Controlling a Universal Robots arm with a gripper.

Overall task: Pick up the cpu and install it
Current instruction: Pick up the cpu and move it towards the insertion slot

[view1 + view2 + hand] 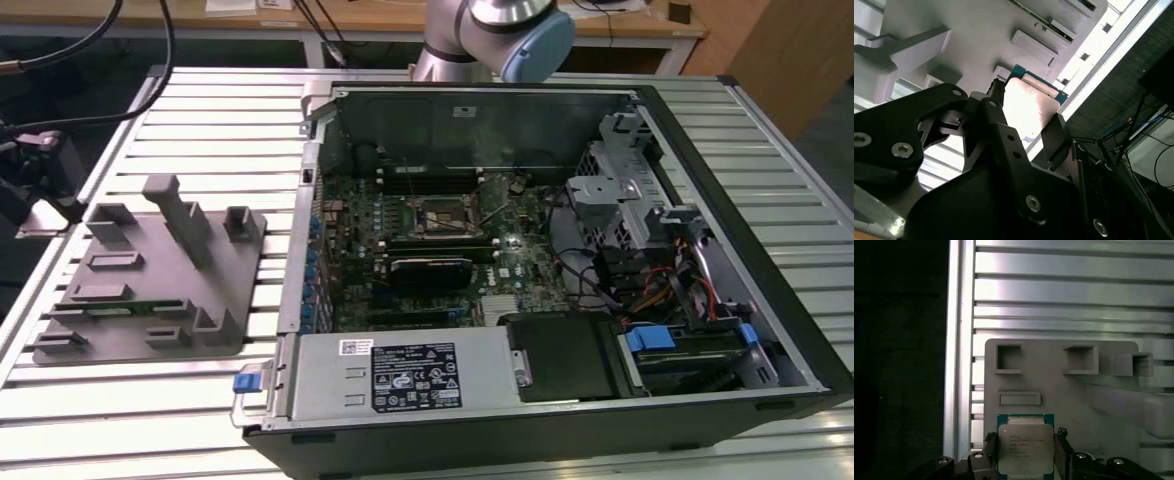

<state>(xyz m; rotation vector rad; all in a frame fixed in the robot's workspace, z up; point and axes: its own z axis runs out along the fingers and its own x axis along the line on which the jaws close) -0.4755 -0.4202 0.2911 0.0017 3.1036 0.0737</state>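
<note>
Between the two dark fingers (1063, 441) of the end effector (1025, 440) we see the cpu (1025, 449), with its silver top and a green rim. The fingers sit on two opposite edges, so the end effector is closed on the cpu. It is over the grey tray (1064, 395), near one edge; they do not touch. The tray lies on the ribbed metal surface (1054, 285), beside an open computer case (481, 120).

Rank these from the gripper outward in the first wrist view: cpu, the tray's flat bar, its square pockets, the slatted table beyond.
1. cpu, held in the gripper.
2. flat bar, just past the cpu on the grey tray.
3. square pockets, near the tray's far edge; the two are too close to call.
4. slatted table, beyond the tray.
</note>
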